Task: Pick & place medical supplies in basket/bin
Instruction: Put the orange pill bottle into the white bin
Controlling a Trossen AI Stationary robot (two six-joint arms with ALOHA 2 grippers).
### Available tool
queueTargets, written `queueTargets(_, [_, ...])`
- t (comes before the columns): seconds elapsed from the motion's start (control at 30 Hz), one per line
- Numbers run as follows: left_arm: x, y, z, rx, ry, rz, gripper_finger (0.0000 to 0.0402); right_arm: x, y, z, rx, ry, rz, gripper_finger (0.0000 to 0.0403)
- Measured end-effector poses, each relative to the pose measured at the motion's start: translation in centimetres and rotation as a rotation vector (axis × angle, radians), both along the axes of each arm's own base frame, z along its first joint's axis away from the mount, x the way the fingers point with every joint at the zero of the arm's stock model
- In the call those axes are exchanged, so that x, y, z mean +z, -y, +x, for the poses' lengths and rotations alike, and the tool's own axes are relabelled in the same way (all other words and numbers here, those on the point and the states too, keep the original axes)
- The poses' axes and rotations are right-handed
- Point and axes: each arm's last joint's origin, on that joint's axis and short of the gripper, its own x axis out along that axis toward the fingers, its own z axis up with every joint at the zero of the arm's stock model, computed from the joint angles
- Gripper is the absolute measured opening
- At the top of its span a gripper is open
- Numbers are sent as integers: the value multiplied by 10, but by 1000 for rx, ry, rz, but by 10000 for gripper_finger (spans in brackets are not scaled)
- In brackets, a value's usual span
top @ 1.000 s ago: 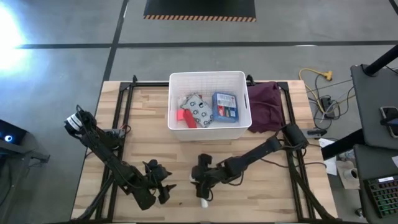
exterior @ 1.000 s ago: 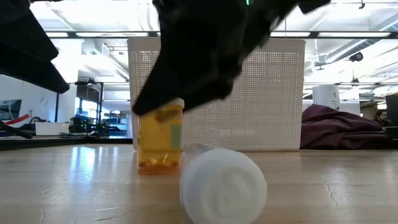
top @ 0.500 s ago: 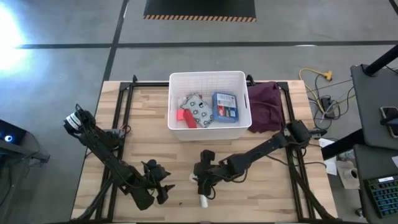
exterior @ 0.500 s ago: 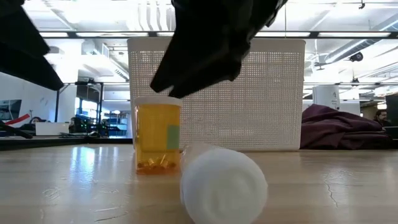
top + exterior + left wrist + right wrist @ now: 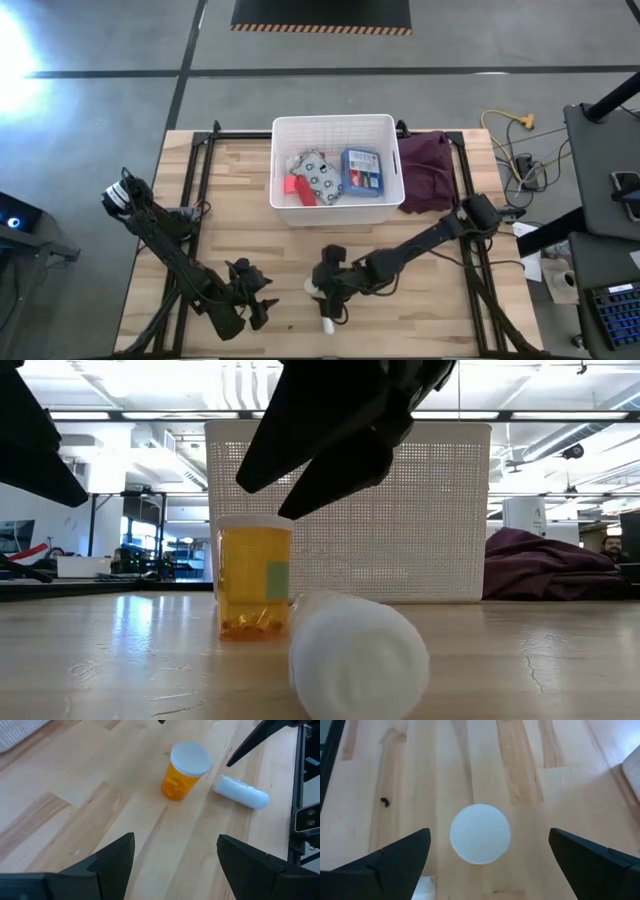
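Note:
An orange pill bottle with a white cap point(image 5: 255, 575) stands upright on its base on the table; it also shows in the left wrist view point(image 5: 183, 770) and, cap up, in the right wrist view point(image 5: 480, 833). A white bottle point(image 5: 358, 655) lies on its side next to it point(image 5: 241, 792). My right gripper point(image 5: 262, 500) is open just above the orange bottle, its fingers on either side of the cap, touching nothing. My left gripper point(image 5: 175, 865) is open and empty near the front edge point(image 5: 255, 305). The white bin point(image 5: 283, 205) holds a blue box point(image 5: 362, 170), a patterned pack point(image 5: 318, 175) and a red piece point(image 5: 298, 188).
A maroon cloth point(image 5: 425, 170) lies right of the bin. Black frame rails point(image 5: 190, 200) run along the table's left and right sides. Bare wood lies between the bin and the two bottles.
My right gripper has risen off the orange bottle's cap, which it covered a second ago. The bottle stays upright on the table in the same place. The white bottle has not moved.

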Motion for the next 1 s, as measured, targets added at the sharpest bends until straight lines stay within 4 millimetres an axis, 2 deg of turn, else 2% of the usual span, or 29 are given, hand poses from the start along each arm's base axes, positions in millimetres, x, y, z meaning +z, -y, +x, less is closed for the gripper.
queueTargets(0.1, [0,0,0,0,-4,4,262,-5,0,1,8,-7,-10,398])
queueTargets(0.27, [-1,-1,-1,1,-8,10,262,-29,-2,5,12,-58,-12,398])
queueTargets(0.47, [-1,-1,-1,3,-10,10,262,-29,1,8,-8,-31,-21,396])
queueTargets(0.73, [-3,-3,-2,20,-20,8,262,-42,4,20,-10,24,11,394])
queueTargets(1.0, [-4,-3,-2,20,-26,14,262,-47,4,19,-3,14,14,394])
